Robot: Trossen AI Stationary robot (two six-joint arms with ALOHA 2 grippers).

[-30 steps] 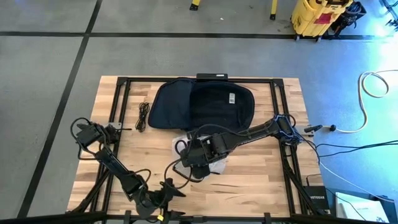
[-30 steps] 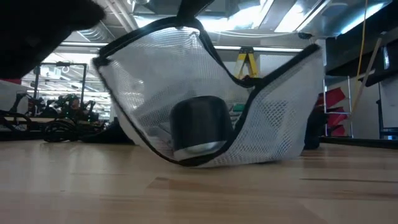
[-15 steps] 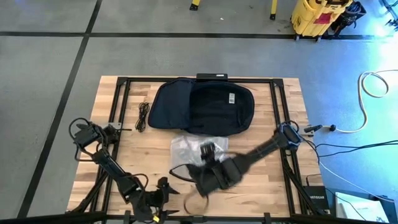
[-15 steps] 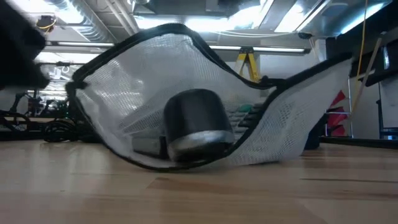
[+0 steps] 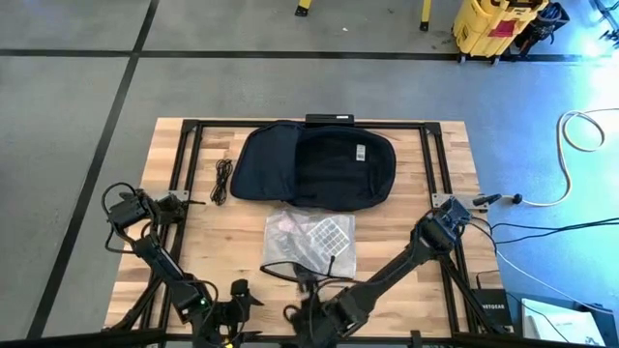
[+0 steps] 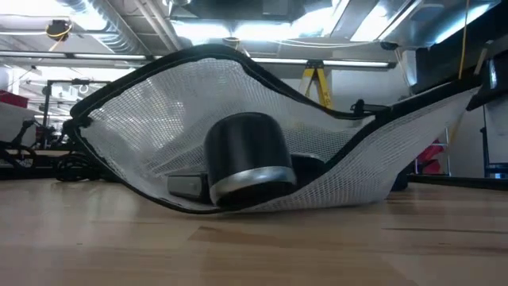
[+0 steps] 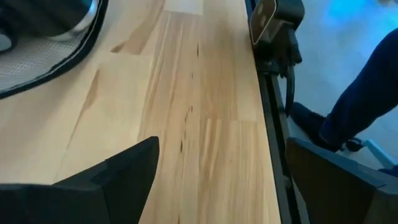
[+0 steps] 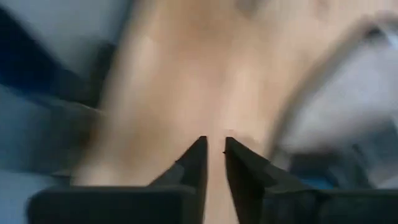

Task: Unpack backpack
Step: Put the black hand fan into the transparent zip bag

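- The right pincer (image 5: 311, 314) sits low at the near edge of the worktop (image 5: 232, 232), its forearm running back toward the right rear base. In the right wrist view the fingers (image 8: 198, 163) stand almost together with only a sliver of wood between them: clenched on nothing.
- The left pincer (image 5: 236, 295) is also at the near edge, left of the right one, its arm folded back to the left side. Its fingers (image 7: 118, 174) are spread wide and released, with bare wood between them.
- Just beyond both lies the mesh pouch (image 5: 311, 242), flat near mid-worktop, a dark cylinder (image 6: 242, 159) inside it. It is free of either pincer.
- Farther on is the backpack (image 5: 317, 164), at the far edge, its long axis running left to right and its flap thrown open.
- The backpack lies straight ahead of both pincers, past the pouch. Judged from here, the right arm is a little nearer its open mouth and must reach over the pouch.
- A black cord (image 5: 223, 180) lies left of the backpack.
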